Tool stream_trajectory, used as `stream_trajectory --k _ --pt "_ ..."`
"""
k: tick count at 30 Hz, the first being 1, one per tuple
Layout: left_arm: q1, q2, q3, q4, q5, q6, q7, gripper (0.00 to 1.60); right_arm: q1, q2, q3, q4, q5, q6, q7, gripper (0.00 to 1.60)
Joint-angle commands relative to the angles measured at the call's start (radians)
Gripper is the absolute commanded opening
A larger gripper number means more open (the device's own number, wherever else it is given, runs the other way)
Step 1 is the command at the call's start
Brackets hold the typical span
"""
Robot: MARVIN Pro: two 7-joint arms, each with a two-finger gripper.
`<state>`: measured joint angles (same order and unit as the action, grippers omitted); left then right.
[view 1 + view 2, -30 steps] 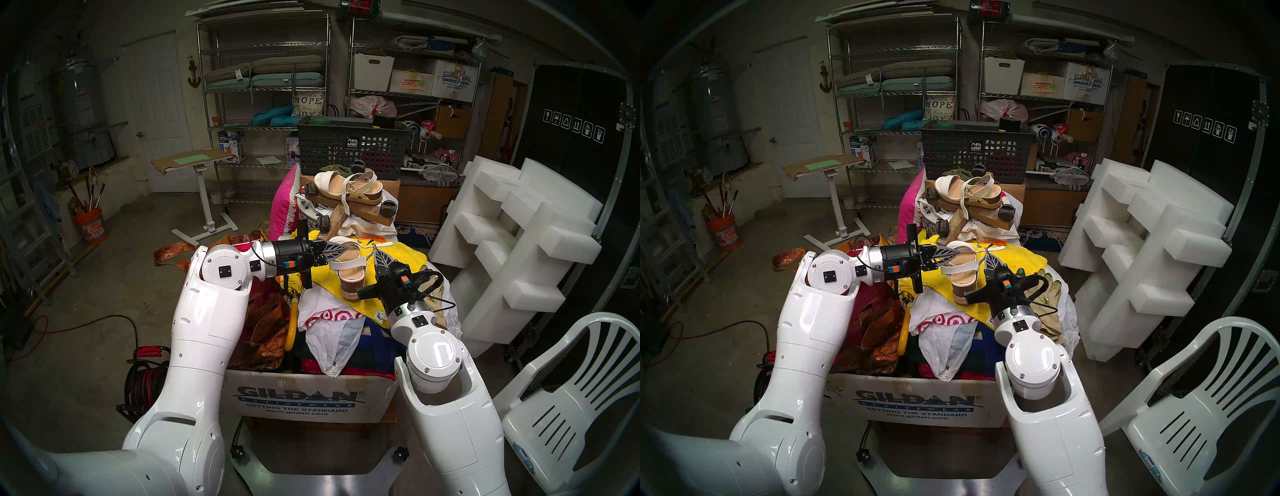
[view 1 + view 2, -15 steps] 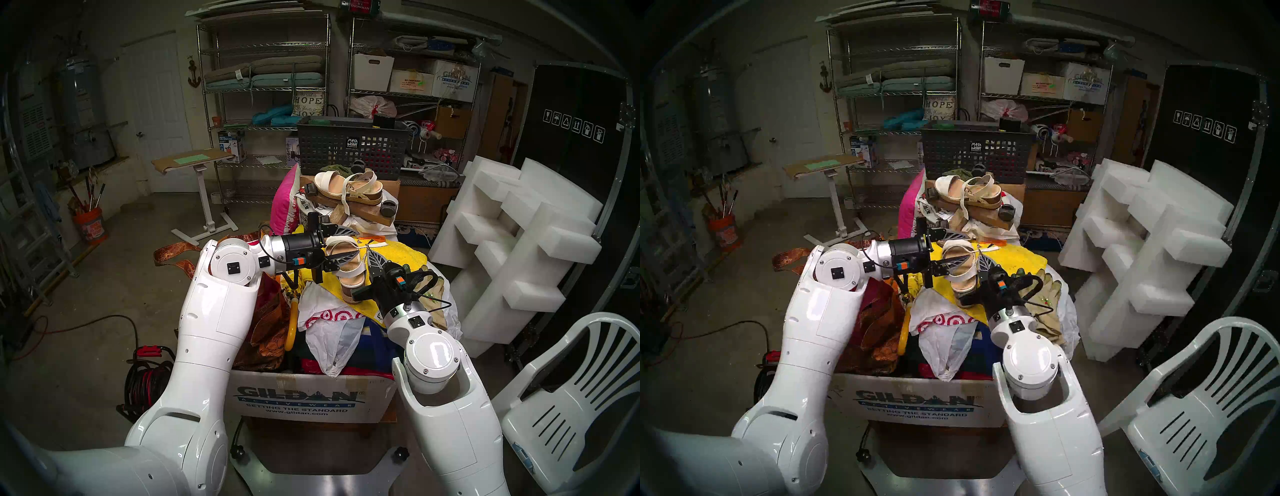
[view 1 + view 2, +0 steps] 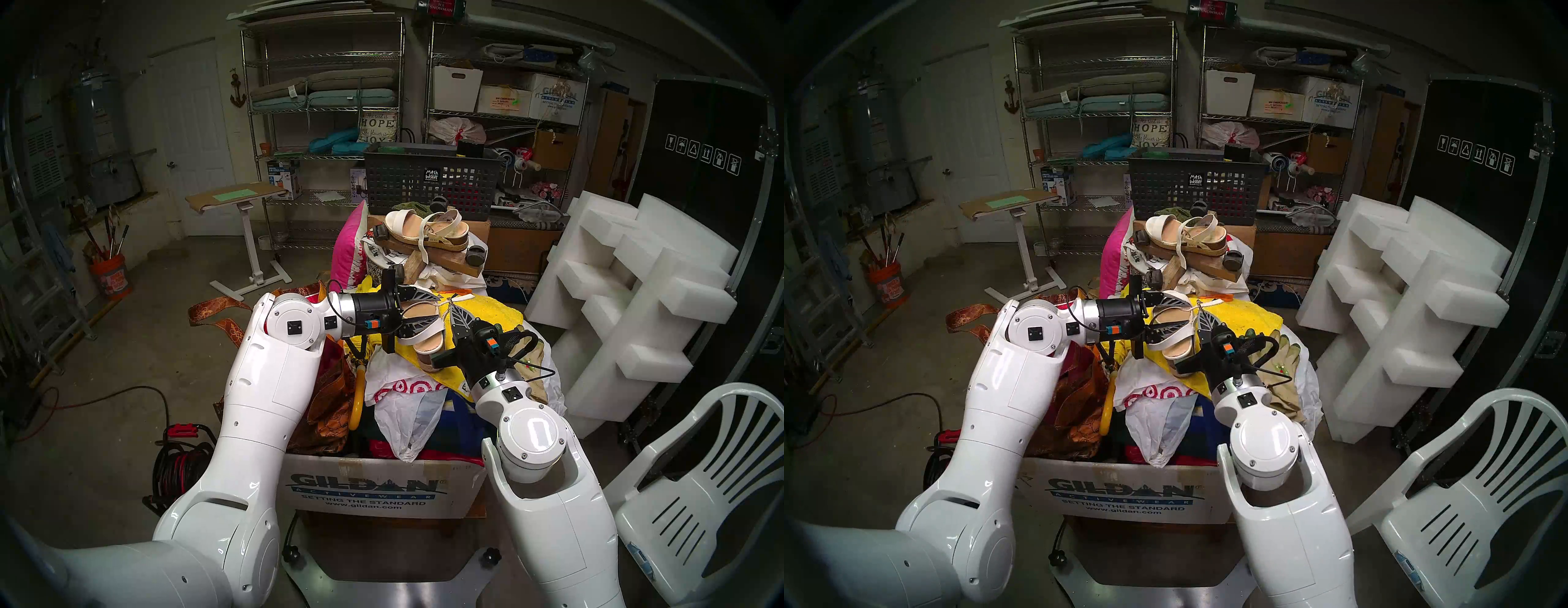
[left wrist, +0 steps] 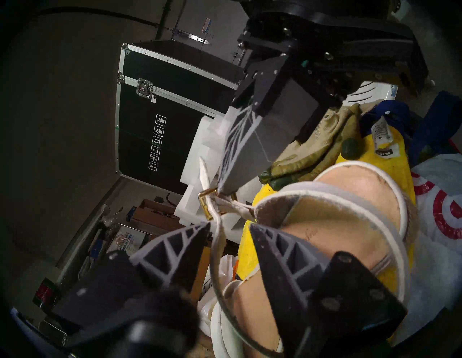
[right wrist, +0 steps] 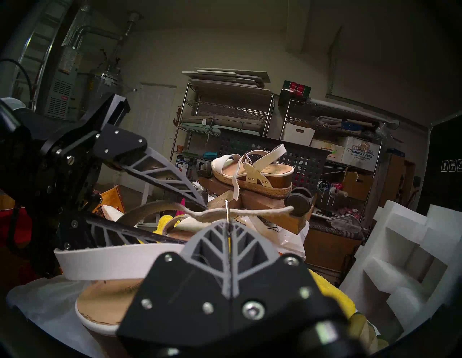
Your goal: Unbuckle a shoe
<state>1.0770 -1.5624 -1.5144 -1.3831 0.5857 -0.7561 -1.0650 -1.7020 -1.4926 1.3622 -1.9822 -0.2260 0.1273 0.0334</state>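
From the head views, my left arm lies level across the frame's centre, my left gripper part-open astride the shoe — a white-strapped jute wedge on yellow cloth. In the left wrist view, my ribbed grey fingers flank the thin ankle strap, touching nothing I can confirm. In the right wrist view, my right gripper is pinched tight on the gold buckle — frame centre.
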Motion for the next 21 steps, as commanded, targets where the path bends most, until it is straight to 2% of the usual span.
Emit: stream_trajectory --k 1,2,3,5,6,8,9,10,21 --pt "-0.024 -0.014 -0.003 -0.004 -0.006 -0.009 0.017 0.93 0.006 0.001 0.000 -0.034 0.001 -0.015 0.001 0.00" --pt "-0.024 -0.015 -0.003 -0.002 -0.007 -0.010 0.014 0.80 0.005 0.002 0.000 -0.034 0.001 -0.015 0.002 0.00" --pt "-0.024 -0.015 -0.003 -0.002 -0.007 -0.010 0.014 0.80 0.005 0.002 0.000 -0.034 0.001 -0.015 0.002 0.00" --pt "-0.023 -0.017 -0.002 -0.003 -0.012 -0.009 0.008 0.67 0.006 0.002 -0.002 -0.033 0.002 -0.014 0.003 0.00" --pt "-0.022 -0.017 -0.001 -0.004 -0.013 -0.008 0.006 0.65 0.006 0.001 -0.003 -0.032 0.002 -0.015 0.004 0.00" --pt "-0.021 -0.018 0.000 -0.004 -0.017 -0.009 0.004 0.50 0.007 0.001 -0.005 -0.030 0.003 -0.015 0.008 0.00" --pt "-0.021 -0.019 0.000 -0.003 -0.021 -0.008 0.003 0.50 0.006 0.001 -0.006 -0.029 0.003 -0.016 0.008 0.00" --pt "-0.020 -0.020 0.000 -0.002 -0.026 -0.002 0.000 0.00 0.006 -0.003 -0.007 -0.027 0.001 -0.010 0.004 0.00" --pt "-0.008 -0.003 -0.013 -0.004 -0.028 -0.014 0.005 0.00 0.017 -0.017 0.018 -0.017 -0.009 -0.005 -0.039 0.00"
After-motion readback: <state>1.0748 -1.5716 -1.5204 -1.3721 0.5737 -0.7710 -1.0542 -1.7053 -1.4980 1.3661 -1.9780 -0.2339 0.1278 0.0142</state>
